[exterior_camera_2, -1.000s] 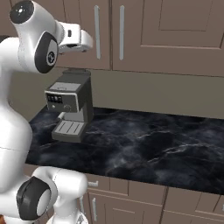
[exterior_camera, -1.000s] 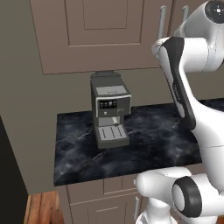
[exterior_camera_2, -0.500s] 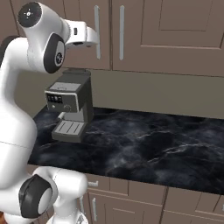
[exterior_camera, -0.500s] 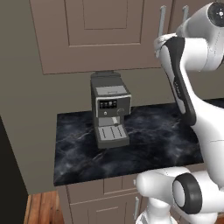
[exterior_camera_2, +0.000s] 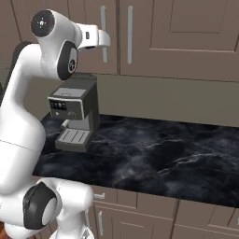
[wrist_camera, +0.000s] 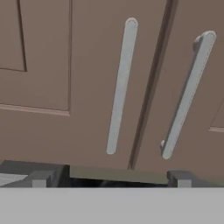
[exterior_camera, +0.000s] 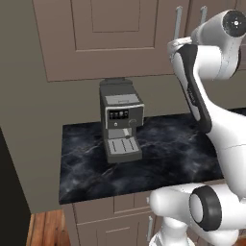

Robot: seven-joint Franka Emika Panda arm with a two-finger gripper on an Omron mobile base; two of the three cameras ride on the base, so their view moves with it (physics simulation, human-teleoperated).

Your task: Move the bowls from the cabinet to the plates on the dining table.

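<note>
The cabinet (exterior_camera: pixel 110 38) (exterior_camera_2: pixel 186 37) (wrist_camera: pixel 43 65) is a taupe-brown wall unit, and all its panelled doors are closed. The bowls are hidden behind those doors. In the hand view two long silver bar handles hang side by side, the left one (wrist_camera: pixel 120 87) and the right one (wrist_camera: pixel 186 94), on either side of the door seam. My gripper (wrist_camera: pixel 109 179) (exterior_camera_2: pixel 106 41) is open, held high just in front of the left handle (exterior_camera_2: pixel 103 18) without touching it, and its fingertips (wrist_camera: pixel 39 178) stand wide apart. The plates and the dining table are out of view.
A grey coffee machine (exterior_camera: pixel 120 120) (exterior_camera_2: pixel 74 112) stands on the black marble counter (exterior_camera: pixel 168 158) (exterior_camera_2: pixel 163 154) right below the cabinet, under my raised arm. Lower drawer fronts (exterior_camera_2: pixel 140 214) run beneath the counter edge. A tall wall panel (exterior_camera: pixel 19 120) bounds the left side.
My arm has swung up and forward, bringing the open gripper closer to the cabinet's door handles. Nothing else has moved.
</note>
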